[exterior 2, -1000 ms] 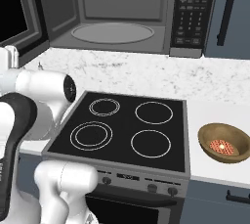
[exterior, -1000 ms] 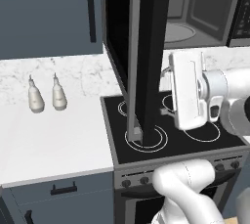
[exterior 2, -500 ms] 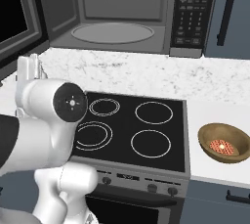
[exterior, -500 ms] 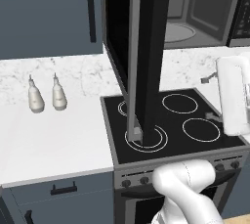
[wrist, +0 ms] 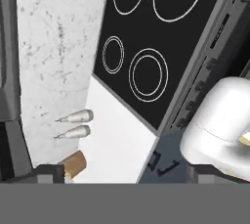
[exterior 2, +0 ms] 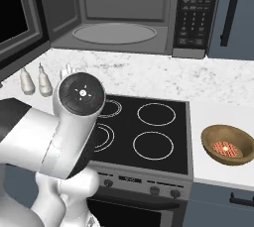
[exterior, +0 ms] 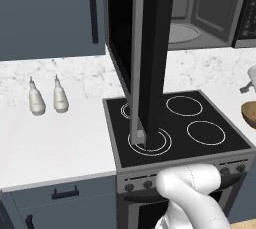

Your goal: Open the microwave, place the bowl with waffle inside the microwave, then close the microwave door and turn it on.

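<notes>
microwave door [exterior: 150,58] swung open; bowl [exterior 2: 227,143] on counter right of stove; pincer [wrist: 124,171] wide open, empty.

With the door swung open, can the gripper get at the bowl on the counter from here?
Probably yes: the bowl sits alone on the counter right of the stovetop, nothing over it, and the microwave door hangs off to the left.

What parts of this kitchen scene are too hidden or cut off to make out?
- Bowl: left base view, cut by the right edge.
- Microwave interior: left base view, partly behind the open microwave door.
- Left burners: right base view, behind the arm.
- Button labels: right base view, too small.
</notes>
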Controlling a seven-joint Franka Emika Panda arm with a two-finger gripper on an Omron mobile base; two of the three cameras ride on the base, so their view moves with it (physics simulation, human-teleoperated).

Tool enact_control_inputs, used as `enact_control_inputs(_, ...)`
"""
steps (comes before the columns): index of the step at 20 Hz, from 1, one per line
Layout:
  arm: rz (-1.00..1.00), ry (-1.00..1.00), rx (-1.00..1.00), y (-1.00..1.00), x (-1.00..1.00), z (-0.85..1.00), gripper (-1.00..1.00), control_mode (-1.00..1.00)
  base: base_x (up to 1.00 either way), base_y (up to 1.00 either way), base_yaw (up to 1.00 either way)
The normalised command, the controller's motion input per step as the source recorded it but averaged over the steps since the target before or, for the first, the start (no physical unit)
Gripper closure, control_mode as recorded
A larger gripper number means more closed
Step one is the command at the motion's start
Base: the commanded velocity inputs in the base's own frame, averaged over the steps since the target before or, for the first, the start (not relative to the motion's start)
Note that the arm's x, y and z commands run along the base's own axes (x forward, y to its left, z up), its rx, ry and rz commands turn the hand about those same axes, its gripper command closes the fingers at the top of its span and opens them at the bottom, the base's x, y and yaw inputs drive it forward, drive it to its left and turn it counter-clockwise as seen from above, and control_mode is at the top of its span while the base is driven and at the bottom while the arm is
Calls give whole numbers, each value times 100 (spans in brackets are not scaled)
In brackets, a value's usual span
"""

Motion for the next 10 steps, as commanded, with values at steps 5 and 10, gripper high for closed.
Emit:
enact_control_inputs(5,-9,3,-20,-99,24,-59,-100,-100,0,0,0)
enact_control_inputs(10,-17,0,-16,-82,26,-58,-100,-100,0,0,0)
